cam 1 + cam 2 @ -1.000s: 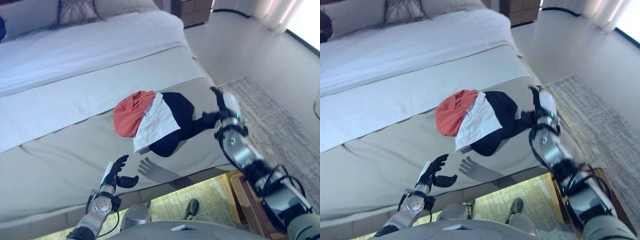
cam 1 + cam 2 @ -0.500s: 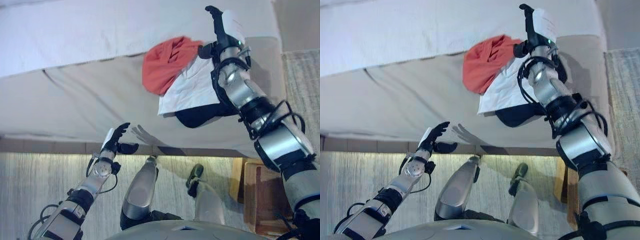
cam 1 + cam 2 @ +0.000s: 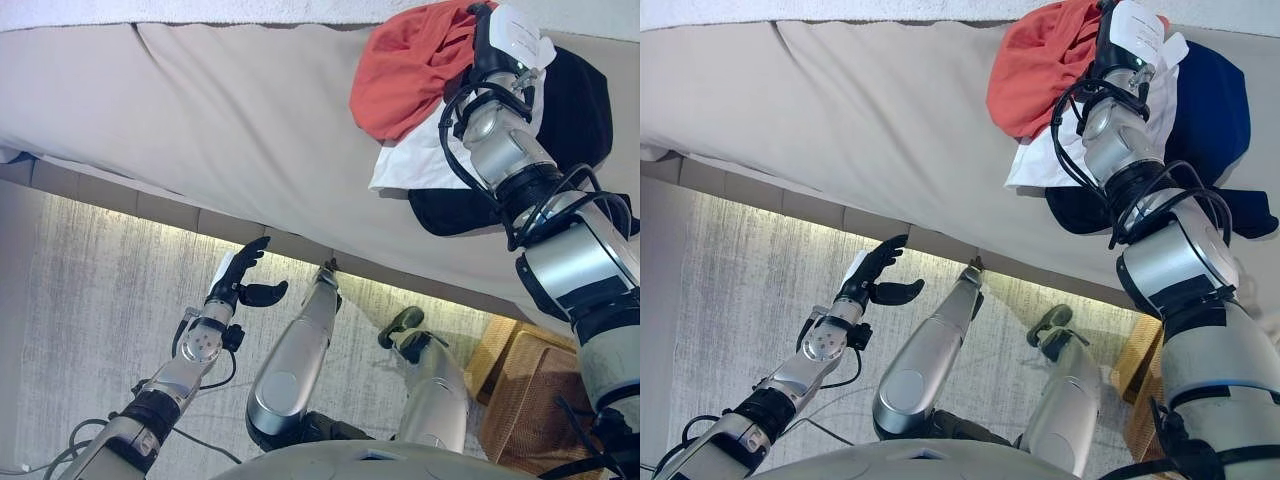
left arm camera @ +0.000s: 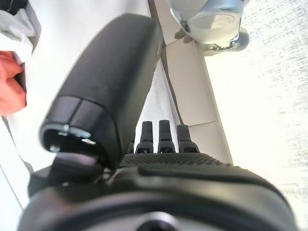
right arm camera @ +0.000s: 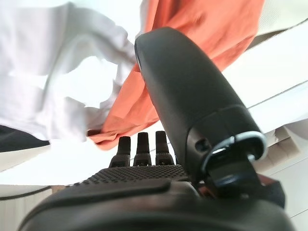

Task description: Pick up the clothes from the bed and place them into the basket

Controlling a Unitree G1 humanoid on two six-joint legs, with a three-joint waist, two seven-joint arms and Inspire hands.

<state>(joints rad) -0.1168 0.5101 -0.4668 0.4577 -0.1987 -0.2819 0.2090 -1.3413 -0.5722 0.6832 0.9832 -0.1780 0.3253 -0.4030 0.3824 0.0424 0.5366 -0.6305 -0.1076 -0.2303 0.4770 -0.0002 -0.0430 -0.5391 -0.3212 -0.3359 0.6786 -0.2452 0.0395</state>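
Reaching further over the clothes (image 3: pixel 420 70) on the bed (image 3: pixel 230 110) than a second ago — right hand (image 3: pixel 497 40) now above the pile, fingers straight, nothing gripped. Left hand (image 3: pixel 238 283) hanging loosely open below the bed edge, basket (image 3: pixel 530 395) waiting off to the right — grasp not yet begun.

The right robot hand (image 3: pixel 497 40) has reached onto the clothes (image 3: pixel 420 70).

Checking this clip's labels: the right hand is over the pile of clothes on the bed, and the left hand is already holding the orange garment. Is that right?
Not quite. The right hand is over the clothes pile, but the left hand holds nothing: the left eye view shows it open near the bed's edge, well away from the orange garment, which lies on the bed.
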